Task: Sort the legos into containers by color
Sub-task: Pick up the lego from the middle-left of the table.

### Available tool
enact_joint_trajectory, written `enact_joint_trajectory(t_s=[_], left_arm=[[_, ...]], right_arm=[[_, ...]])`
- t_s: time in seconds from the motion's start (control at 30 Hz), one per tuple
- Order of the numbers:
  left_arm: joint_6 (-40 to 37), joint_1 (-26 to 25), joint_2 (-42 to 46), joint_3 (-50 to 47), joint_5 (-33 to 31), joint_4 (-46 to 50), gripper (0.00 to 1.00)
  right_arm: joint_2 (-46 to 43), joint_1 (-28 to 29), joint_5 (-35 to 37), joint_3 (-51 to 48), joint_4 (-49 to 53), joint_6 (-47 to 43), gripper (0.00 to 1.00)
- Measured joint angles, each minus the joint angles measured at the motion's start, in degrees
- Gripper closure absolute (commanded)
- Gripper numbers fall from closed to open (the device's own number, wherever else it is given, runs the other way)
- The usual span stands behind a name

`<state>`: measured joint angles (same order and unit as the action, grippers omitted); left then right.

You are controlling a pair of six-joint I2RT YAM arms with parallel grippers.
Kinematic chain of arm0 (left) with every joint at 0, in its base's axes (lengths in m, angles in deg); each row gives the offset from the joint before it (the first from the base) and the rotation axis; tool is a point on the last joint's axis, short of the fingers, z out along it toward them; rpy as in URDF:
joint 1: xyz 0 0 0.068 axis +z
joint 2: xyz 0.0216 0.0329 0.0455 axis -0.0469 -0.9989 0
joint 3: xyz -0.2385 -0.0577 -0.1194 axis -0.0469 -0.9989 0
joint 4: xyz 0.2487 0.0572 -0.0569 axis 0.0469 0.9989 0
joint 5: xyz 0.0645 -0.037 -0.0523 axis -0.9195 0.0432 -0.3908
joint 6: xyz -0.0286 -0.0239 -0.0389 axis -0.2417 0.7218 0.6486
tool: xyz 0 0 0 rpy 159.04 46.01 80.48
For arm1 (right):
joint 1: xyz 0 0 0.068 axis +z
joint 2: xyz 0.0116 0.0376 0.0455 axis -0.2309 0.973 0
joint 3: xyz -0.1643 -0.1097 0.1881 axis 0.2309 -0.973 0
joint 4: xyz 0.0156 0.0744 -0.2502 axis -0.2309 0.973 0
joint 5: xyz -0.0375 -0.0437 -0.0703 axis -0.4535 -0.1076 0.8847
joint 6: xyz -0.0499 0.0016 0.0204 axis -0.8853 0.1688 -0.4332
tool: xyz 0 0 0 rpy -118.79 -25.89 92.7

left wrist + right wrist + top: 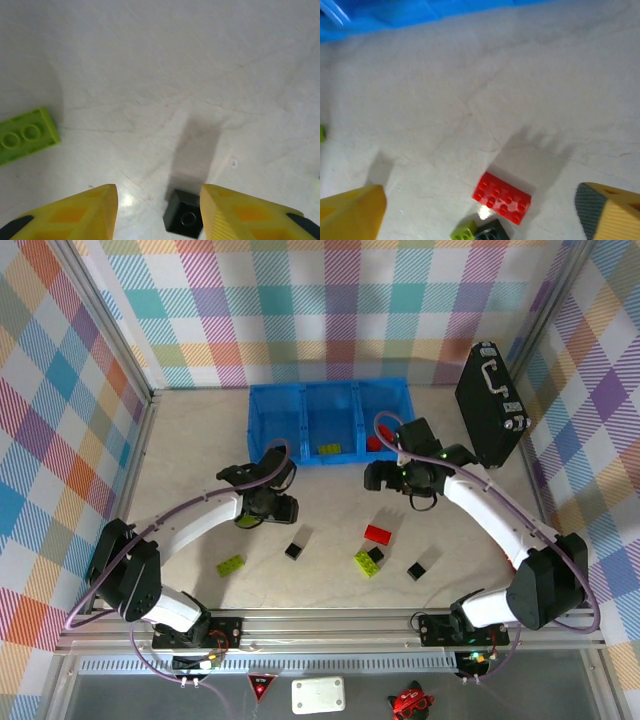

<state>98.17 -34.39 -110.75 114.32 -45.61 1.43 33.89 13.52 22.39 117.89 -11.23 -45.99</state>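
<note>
The blue bin (330, 390) holds a lime lego (329, 449) in its middle container and a red one (374, 443) in its right container. On the table lie a red brick (378, 533) (502, 198), a lime brick (231, 565) (25, 135), another lime brick (364, 564) touching a black cube (376, 554), and two more black cubes (294, 550) (416, 571). My left gripper (255, 515) (158, 190) is open, with a black cube (183, 218) on the table between its fingers, close to the right one. My right gripper (380, 478) (481, 192) hangs wide open above the red brick.
A black hard case (490, 405) leans at the back right beside the bin. Plaid walls close in the back and both sides. A metal rail (330, 625) runs along the near edge by the arm bases.
</note>
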Motion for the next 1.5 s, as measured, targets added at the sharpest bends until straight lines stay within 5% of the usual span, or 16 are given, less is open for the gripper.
enact_joint_trajectory(t_s=[0.77,1.5], left_arm=[[-0.5,-11.67,-3.82,-4.94,-1.46,1.73,0.38],[-3.56,-14.19,-11.28,-1.66,-5.27,1.9,0.51]], right_arm=[[-9.84,-1.44,-0.15,-9.53,0.04,0.35,0.01],[-14.8,-1.49,0.07,-11.39,1.99,3.32,0.01]])
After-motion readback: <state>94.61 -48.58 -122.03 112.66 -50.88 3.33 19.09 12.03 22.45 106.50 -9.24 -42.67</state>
